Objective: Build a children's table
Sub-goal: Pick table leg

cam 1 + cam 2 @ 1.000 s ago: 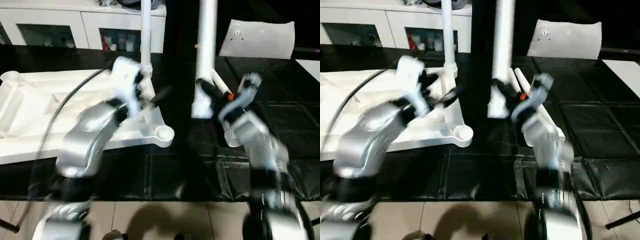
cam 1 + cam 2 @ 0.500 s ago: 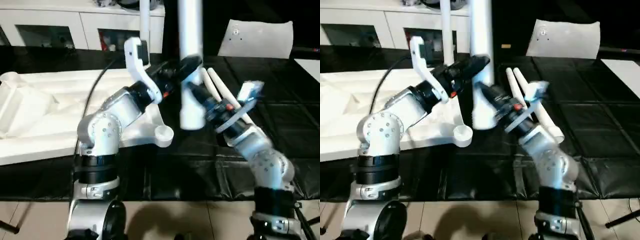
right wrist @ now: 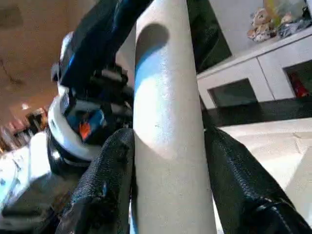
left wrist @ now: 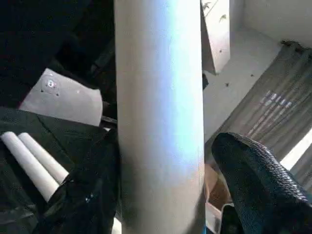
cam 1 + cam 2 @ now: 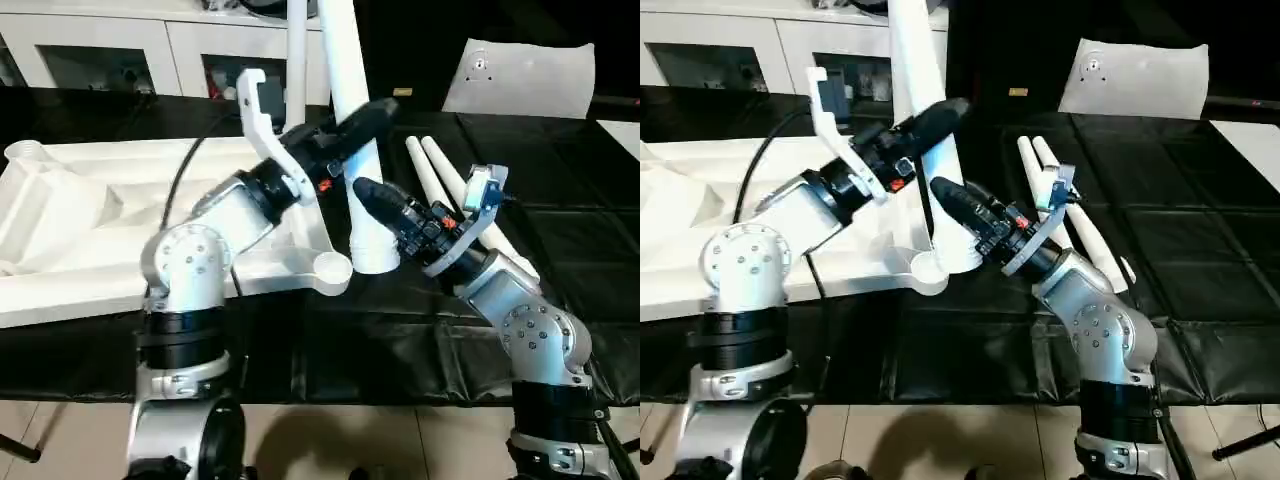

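Change since the earlier frames: the held leg (image 5: pixel 352 120) has tipped from upright to a lean, its foot now just beside the near corner socket (image 5: pixel 330 268); the left gripper (image 5: pixel 352 128) has come across onto the leg from the tabletop side, and the right arm has drawn in higher.

Tabletop (image 5: pixel 90 230): white plastic, lying underside up on the black mat (image 5: pixel 560 220), ribs and cross-braces showing, round sockets at its corners. It occupies the left half of the work area.

Cabinet (image 5: pixel 120 45): white, glass doors, along the far edge behind the tabletop.

Flat panel (image 5: pixel 525 78): white, with a small round fitting, propped at the far right, well apart from the table parts.

Held leg: long, tapered, round, white; thick end down, tilted, upper part running out of view.

Fitted leg (image 5: pixel 296 60): thinner in view, standing upright behind the held leg at the tabletop's far right corner.

Loose legs (image 5: pixel 450 185): two, lying side by side on the mat, touching each other, just behind the right gripper.

Left gripper: fingers (image 4: pixel 258 180) straddle the held leg higher up; a sliver of space shows between one pad and the leg, so it does not grip yet.

Right gripper (image 5: pixel 370 195): fingers (image 3: pixel 229 180) clamped on either side of the held leg near its lower end, grasping it.
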Available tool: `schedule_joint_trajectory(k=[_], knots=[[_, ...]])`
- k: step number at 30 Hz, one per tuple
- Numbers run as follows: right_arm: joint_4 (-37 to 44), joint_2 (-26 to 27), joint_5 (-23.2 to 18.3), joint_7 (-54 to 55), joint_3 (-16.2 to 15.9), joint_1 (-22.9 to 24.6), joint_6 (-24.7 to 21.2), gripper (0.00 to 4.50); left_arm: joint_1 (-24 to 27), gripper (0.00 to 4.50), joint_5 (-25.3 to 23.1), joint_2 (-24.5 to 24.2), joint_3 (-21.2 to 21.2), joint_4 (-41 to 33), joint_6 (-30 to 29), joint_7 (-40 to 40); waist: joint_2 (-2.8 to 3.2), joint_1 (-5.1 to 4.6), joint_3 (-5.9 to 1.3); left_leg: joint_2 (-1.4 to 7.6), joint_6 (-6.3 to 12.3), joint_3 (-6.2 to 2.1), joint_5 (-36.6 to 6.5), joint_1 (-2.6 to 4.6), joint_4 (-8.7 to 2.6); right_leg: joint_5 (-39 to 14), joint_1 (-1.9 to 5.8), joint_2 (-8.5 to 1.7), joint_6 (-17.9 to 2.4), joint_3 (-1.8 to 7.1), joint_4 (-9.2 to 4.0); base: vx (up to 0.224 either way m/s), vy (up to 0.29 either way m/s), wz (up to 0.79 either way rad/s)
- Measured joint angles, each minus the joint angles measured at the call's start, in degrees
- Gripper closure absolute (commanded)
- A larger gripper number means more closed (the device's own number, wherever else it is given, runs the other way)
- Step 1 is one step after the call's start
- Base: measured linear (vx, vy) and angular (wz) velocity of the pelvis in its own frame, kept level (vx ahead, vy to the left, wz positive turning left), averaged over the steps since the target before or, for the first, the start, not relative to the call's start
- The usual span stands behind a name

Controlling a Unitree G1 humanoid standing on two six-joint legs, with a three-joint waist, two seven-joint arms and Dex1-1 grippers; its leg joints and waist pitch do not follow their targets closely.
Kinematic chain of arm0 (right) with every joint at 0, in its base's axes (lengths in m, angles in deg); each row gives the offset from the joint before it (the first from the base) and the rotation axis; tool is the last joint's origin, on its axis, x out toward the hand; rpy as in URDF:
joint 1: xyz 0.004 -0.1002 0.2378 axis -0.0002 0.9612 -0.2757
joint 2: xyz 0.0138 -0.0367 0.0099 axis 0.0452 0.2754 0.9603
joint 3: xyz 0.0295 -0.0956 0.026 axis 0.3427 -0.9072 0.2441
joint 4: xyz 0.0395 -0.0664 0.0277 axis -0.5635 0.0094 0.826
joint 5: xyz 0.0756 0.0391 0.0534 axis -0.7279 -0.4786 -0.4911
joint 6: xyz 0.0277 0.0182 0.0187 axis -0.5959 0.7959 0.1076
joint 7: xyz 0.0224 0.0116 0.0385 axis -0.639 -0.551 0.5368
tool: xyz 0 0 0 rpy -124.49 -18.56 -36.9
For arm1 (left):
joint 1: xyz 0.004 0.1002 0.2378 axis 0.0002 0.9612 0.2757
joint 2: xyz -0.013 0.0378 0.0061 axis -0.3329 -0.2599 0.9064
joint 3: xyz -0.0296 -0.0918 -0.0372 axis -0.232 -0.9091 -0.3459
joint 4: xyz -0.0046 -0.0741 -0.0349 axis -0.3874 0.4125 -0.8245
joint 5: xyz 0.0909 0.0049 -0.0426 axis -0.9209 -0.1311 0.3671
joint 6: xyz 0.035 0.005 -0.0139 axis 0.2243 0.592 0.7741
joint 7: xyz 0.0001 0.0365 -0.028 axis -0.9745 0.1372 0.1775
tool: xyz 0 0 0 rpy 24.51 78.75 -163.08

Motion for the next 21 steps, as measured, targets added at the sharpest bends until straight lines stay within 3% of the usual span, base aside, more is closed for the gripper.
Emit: schedule_joint_trajectory(k=[8, 10, 15, 21], knots=[[-0.24, 0.06, 12.00, 4.35, -5.84, -0.53, 10.26, 2.66, 0.05, 2.12, -5.70, -0.54, 2.21, -0.45, 1.69, 6.84, -0.02, -0.10, 0.01, 0.00, 0.00, 0.00, 0.00, -0.02, -0.02, 0.00, -0.01, 0.00, 0.03, 0.00, -0.03, 0.000, 0.000, 0.00], [-0.24, 0.30, 13.70, 5.23, -6.58, -0.55, 12.03, 2.66, 0.05, 2.44, -6.97, 0.53, 2.64, -1.47, 2.10, 9.44, -0.02, -0.11, 0.01, -0.01, 0.02, 0.00, -0.01, -0.04, -0.02, 0.00, -0.01, -0.01, 0.03, 0.00, -0.05, 0.000, 0.000, 0.00], [-0.35, 0.77, 16.01, 6.12, -7.69, -0.55, 15.55, 2.66, 0.28, 2.62, -8.02, 4.11, 2.36, -3.77, 3.30, 14.47, -0.05, -0.31, 0.02, -0.01, 0.05, 0.02, -0.04, -0.07, -0.03, 0.00, -0.03, -0.02, 0.02, 0.00, -0.08, 0.000, 0.000, 0.00], [-0.77, 1.09, 17.37, 6.32, -8.36, -0.53, 17.28, 2.66, 1.16, 2.65, -8.62, 5.02, 2.97, -4.88, 4.58, 16.45, -0.07, -0.45, 0.04, 0.00, 0.05, 0.02, -0.03, -0.07, -0.03, -0.01, -0.04, -0.01, 0.09, -0.01, -0.08, 0.000, 0.000, 0.00]])
